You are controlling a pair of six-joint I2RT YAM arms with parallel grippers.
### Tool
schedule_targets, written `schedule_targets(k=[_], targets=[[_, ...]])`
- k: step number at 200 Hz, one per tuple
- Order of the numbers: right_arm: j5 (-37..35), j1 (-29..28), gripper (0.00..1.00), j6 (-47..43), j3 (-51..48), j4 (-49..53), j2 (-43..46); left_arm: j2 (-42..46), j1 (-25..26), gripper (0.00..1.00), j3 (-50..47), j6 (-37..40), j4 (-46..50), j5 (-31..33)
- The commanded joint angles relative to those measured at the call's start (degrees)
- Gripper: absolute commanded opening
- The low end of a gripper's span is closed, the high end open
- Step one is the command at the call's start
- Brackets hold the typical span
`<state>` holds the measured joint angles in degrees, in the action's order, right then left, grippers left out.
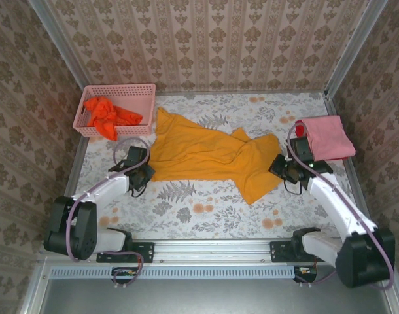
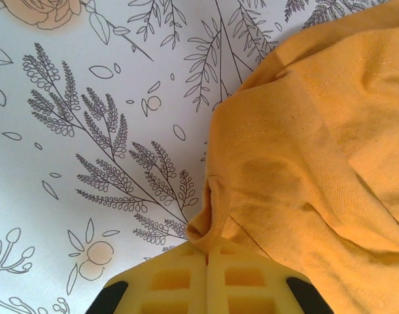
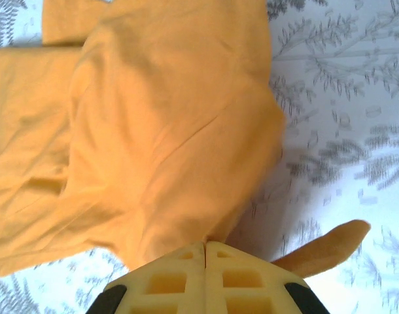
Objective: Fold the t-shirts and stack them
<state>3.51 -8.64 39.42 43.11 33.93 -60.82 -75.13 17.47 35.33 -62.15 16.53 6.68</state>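
Observation:
A golden-yellow t-shirt [image 1: 206,154] lies crumpled across the middle of the floral table. My left gripper [image 1: 147,171] is shut on its left edge; in the left wrist view the yellow cloth [image 2: 304,157] bunches into a fold pinched between the closed pads [image 2: 180,281]. My right gripper [image 1: 281,169] is shut on the shirt's right side, and the cloth [image 3: 160,131] rises from between the closed pads [image 3: 242,281]. An orange-red t-shirt [image 1: 106,114] sits bunched in the pink basket. A folded pink t-shirt [image 1: 327,137] lies at the right edge, with a bit of red cloth [image 1: 299,129] beside it.
The pink plastic lattice basket [image 1: 137,95] stands at the back left corner. Patterned walls enclose the table on three sides. A metal rail [image 1: 212,248] runs along the near edge between the arm bases.

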Motion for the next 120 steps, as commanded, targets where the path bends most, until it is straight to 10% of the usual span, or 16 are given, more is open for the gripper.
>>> schedule_targets(k=[1, 55, 81, 120], targets=[[-4.3, -4.1, 0.00, 9.5, -3.0, 10.5, 5.0, 0.9, -0.5, 0.00, 1.5, -0.1, 1.3, 0.7], [-5.2, -10.6, 0.00, 22.1, -11.5, 8.9, 8.0, 0.8, -0.7, 0.00, 0.8, -0.1, 0.7, 0.9], [-9.6, -9.3, 0.48, 14.5, -8.9, 8.2, 4.5, 0.9, -1.4, 0.00, -0.4, -0.2, 0.5, 0.9], [-9.0, -3.6, 0.60, 3.2, -7.5, 2.4, 3.9, 2.0, -2.6, 0.00, -1.7, 0.2, 0.8, 0.7]])
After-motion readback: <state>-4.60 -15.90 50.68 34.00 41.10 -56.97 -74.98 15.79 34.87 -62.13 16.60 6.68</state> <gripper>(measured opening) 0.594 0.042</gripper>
